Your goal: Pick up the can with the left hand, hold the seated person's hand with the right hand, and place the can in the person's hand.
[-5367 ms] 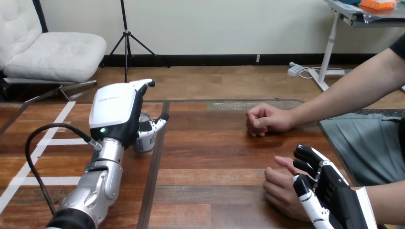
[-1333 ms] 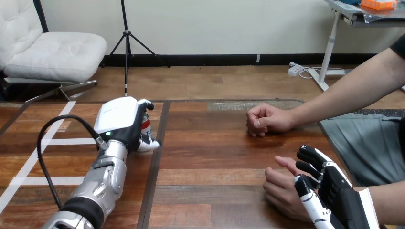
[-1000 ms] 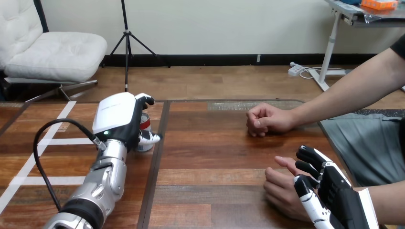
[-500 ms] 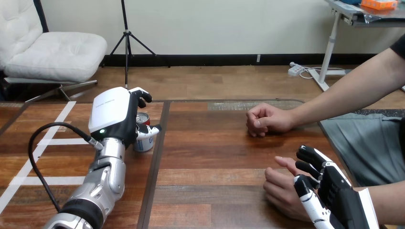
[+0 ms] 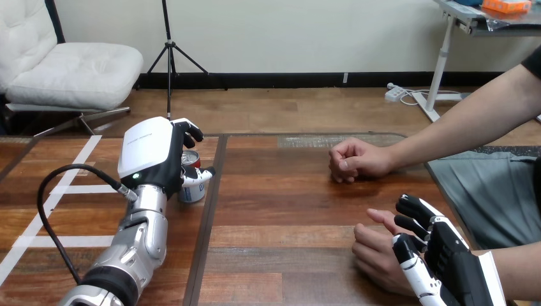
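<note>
Wooden table [image 5: 287, 191]: left hand [image 5: 150, 153], fingers [image 5: 191, 132] half-curled round upright can [image 5: 191, 188]; right hand [image 5: 456, 261] by person's nearer hand [image 5: 376, 252], touch or grip cannot tell; person's farther hand [image 5: 354, 159] fisted on table, well apart.

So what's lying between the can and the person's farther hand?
Nothing: in the head view, just bare table between the can and the person's farther hand.

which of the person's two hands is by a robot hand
The nearer hand, low in the view, beside the right robot hand; the farther fist lies alone.
</note>
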### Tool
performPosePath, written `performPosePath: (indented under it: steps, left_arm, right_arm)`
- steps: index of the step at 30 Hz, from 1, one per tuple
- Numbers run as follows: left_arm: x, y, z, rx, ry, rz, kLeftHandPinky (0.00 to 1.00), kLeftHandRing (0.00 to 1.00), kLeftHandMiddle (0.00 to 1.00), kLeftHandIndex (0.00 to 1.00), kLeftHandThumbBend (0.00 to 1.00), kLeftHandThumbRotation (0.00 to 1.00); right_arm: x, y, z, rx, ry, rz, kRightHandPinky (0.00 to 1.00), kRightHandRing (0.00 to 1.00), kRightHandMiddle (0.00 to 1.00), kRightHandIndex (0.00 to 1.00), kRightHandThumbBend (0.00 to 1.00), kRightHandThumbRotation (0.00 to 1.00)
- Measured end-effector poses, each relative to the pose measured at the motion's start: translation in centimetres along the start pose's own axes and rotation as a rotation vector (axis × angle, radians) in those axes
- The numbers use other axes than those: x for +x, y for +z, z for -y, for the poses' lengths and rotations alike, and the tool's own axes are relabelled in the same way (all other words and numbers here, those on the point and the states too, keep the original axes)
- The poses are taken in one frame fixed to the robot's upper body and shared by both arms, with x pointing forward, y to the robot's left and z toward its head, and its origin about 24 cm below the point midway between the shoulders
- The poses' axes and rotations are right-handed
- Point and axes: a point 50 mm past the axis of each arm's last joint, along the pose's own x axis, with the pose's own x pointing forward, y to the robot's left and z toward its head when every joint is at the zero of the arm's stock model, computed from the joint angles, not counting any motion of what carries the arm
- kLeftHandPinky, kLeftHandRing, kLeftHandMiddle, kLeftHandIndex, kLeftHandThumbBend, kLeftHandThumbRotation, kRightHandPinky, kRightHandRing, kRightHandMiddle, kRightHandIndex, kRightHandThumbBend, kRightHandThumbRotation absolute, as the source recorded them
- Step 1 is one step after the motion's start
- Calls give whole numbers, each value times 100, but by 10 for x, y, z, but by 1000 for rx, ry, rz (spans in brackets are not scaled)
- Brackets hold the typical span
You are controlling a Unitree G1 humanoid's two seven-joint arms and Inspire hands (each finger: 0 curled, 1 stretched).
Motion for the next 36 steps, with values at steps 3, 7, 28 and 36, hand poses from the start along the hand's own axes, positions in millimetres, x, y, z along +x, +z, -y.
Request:
performPosePath:
  steps: [3,7,28,36]
  left_arm:
    - [0,0,0,0,0,0,53,58,62,61,70,0]
    - [0,0,0,0,-1,0,53,59,63,62,71,0]
    - [-1,-1,3,17,-46,-3,67,75,77,74,77,0]
    - [-1,-1,3,17,-45,-3,74,82,83,80,75,1]
  right_arm:
    - [0,0,0,0,0,0,76,82,84,83,55,62]
    - [0,0,0,-3,-1,0,75,82,85,83,55,63]
    - [0,0,0,-2,-4,-1,76,83,85,83,54,62]
    - [-1,0,0,-3,-4,-3,76,83,85,83,54,62]
